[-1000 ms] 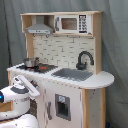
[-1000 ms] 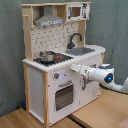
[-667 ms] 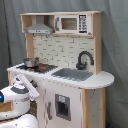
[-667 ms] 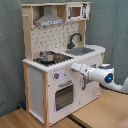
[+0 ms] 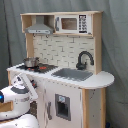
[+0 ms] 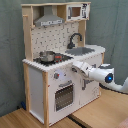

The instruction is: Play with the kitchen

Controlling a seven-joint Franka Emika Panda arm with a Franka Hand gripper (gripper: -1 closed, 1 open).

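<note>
Kitchen point(image 5: 65, 70) point(image 6: 55, 60) on wood floor point(image 6: 30, 119), grey curtain point(image 5: 114, 45) behind.

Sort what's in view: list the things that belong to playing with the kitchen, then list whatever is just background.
Belongs to the job:
- kitchen
- small pot on its stovetop
- faucet and sink
- oven door
- microwave

Just background:
- grey curtain
- wooden floor

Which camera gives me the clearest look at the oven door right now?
The second exterior view: the oven door faces that camera, its dark window plain below the knobs. In the first exterior view the kitchen is seen from its other side, and the arm stands before that corner, so the door is hidden.
</note>
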